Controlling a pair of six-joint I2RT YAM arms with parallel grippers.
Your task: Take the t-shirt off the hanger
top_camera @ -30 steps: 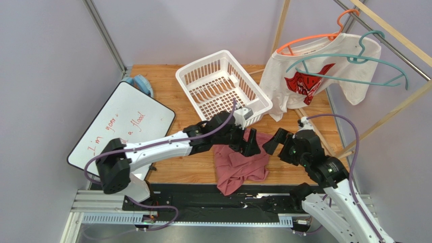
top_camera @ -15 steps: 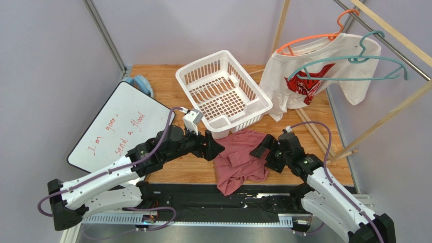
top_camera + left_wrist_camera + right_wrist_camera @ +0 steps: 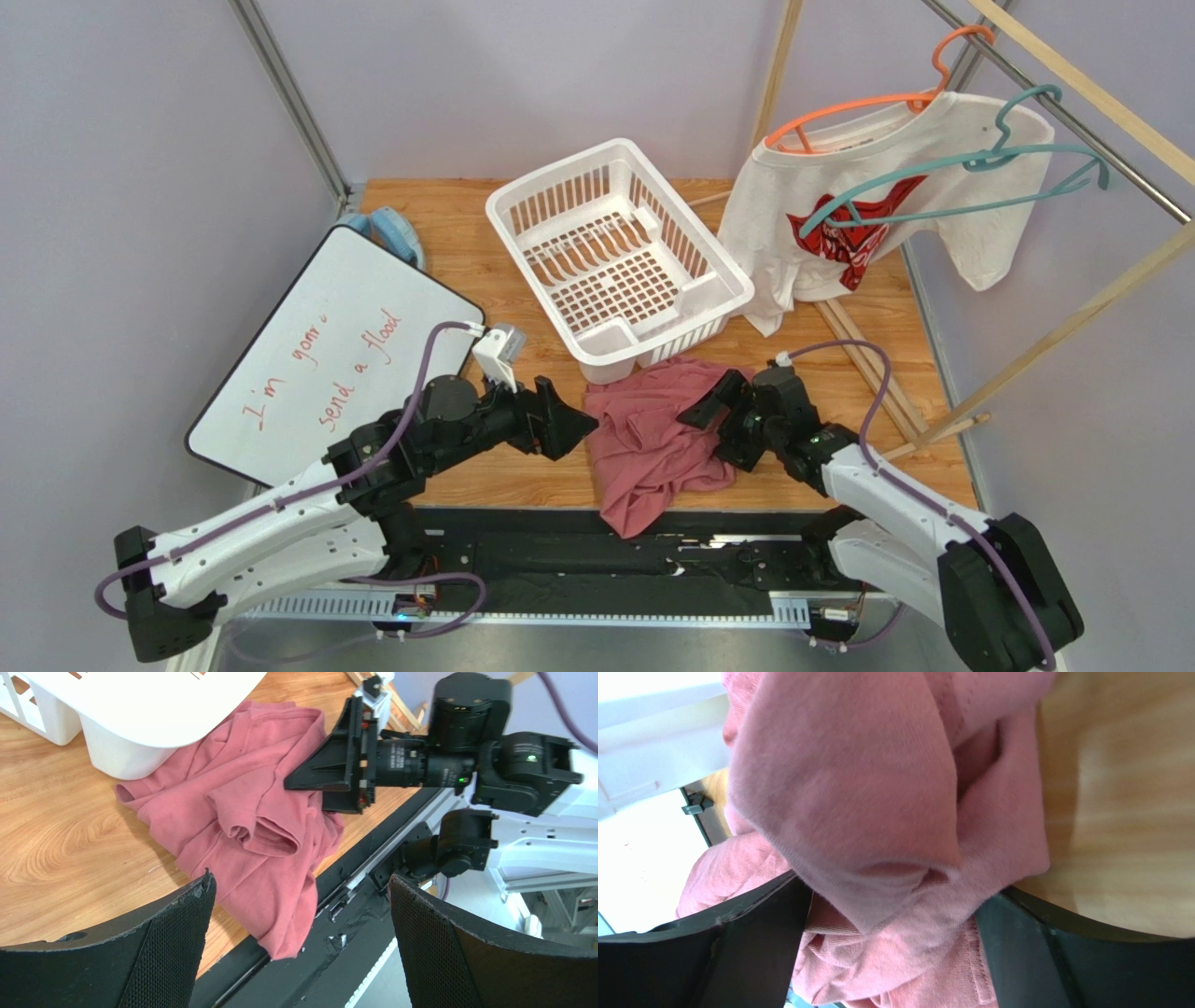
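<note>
T-shirt (image 3: 657, 437) heaped at tabletop's near edge, teal hanger (image 3: 968, 189) bare; left gripper (image 3: 575, 420) open, empty, right gripper (image 3: 710, 416) spread astride a fold (not pinched), so withdraw straight, avoiding snagged cloth.

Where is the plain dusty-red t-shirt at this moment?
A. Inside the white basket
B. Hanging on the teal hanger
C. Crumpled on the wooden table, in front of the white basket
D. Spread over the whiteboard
C: the t-shirt lies in a crumpled heap on the wooden table, at the near side of the white basket, with one edge hanging over the table's front.
</note>
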